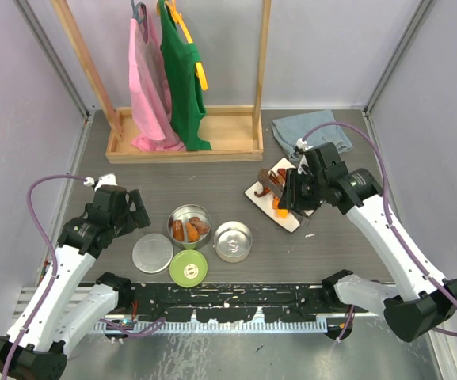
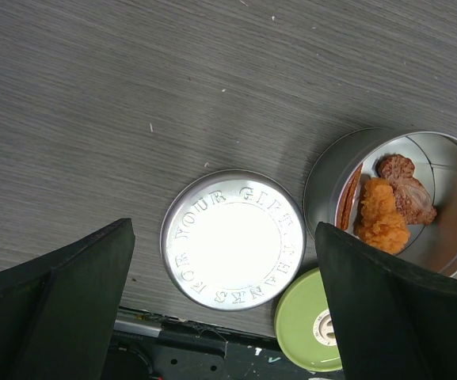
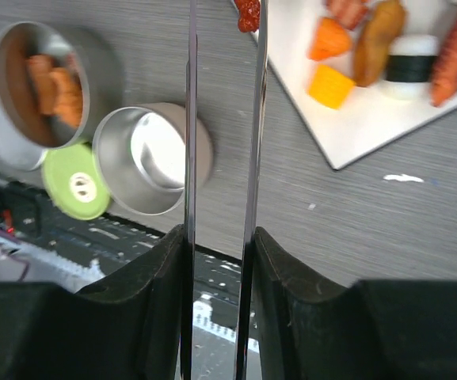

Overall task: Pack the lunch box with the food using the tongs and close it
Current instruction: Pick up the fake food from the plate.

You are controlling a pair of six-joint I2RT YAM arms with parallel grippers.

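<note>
One round steel lunch box tin (image 1: 173,218) holds orange and brown food (image 2: 382,218). A second tin (image 1: 233,241) beside it is empty. The flat steel lid (image 2: 232,237) and the lime-green lid (image 1: 188,267) lie loose on the table. More food (image 3: 329,38) sits on the white plate (image 3: 355,127). My right gripper (image 3: 220,233) is shut on the tongs (image 3: 190,119), whose arms point toward the plate's corner. A red chunk (image 3: 248,12) sits by one tong arm; whether it is gripped is unclear. My left gripper (image 2: 222,229) hangs open above the steel lid.
A wooden rack (image 1: 184,146) with pink and green garments stands at the back. A blue-grey cloth (image 1: 307,131) lies behind the plate. A black rail (image 1: 228,301) runs along the near table edge, just below the lids.
</note>
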